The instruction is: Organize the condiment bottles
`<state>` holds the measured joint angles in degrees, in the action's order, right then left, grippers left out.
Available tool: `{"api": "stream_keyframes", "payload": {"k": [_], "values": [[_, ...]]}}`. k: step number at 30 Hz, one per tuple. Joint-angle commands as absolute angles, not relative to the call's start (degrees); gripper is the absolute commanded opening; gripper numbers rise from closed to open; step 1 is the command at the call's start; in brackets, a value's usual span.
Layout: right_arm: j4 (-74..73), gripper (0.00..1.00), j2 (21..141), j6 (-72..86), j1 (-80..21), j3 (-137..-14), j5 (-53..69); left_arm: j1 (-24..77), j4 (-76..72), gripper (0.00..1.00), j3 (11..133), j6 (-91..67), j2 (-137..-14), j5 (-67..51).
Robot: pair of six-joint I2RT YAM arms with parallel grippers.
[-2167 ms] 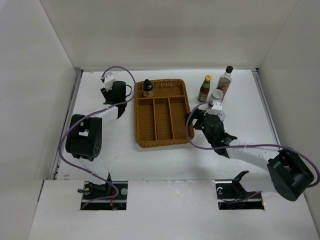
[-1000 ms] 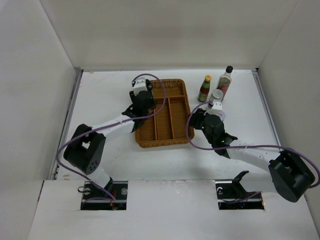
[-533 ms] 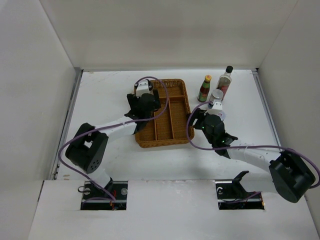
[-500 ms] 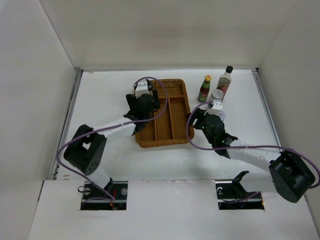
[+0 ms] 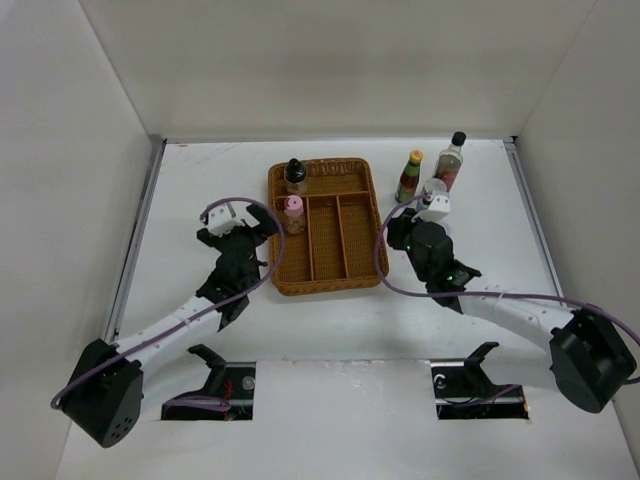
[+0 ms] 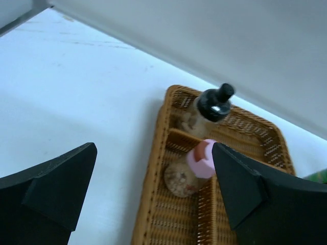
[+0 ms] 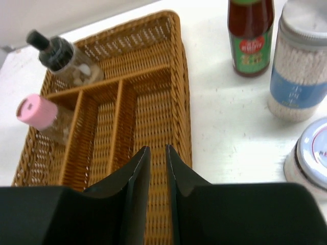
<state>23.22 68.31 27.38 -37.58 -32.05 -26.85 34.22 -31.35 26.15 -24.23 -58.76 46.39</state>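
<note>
In the brown wicker tray (image 5: pixel 322 283), a black-capped bottle (image 5: pixel 295 175) stands in the far-left compartment. A pink-capped bottle (image 5: pixel 293 213) stands just in front of it in the left long compartment. My left gripper (image 5: pixel 238 228) is open and empty over the table left of the tray. In its wrist view both bottles (image 6: pixel 212 104) (image 6: pixel 202 159) lie ahead of the gripper (image 6: pixel 153 148). My right gripper (image 7: pixel 156 153) is shut on nothing over the tray's right edge. To the tray's right stand a green bottle (image 7: pixel 250 38), a white-capped jar (image 7: pixel 301 76) and a short whitish-lidded jar (image 7: pixel 311 153).
A tall clear black-capped bottle (image 5: pixel 451 162) stands at the back right beside the yellow-capped green bottle (image 5: pixel 410 177). White walls close in the table on the left, back and right. Purple cables loop off both arms.
My left gripper opened, left the pink-capped bottle in the tray and drew back to the left and nearer. My right gripper closed and shifted slightly.
</note>
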Motion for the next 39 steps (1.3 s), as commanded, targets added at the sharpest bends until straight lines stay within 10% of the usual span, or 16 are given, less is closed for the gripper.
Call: {"api": "stream_keyframes", "payload": {"k": [1,20,39], "values": [[20.75,0.26,67.94,25.76,-38.19,-37.78,-29.79,33.09,-34.72,1.0,21.9,-27.94,-57.48,48.78],[-0.25,0.97,76.19,13.62,-21.59,-60.64,-39.56,33.88,-40.43,1.0,13.98,-35.42,-58.72,44.56],[-3.25,0.94,91.05,17.75,-14.98,-65.21,-22.76,32.74,-40.6,1.0,13.97,-37.18,-60.73,42.98]]}}
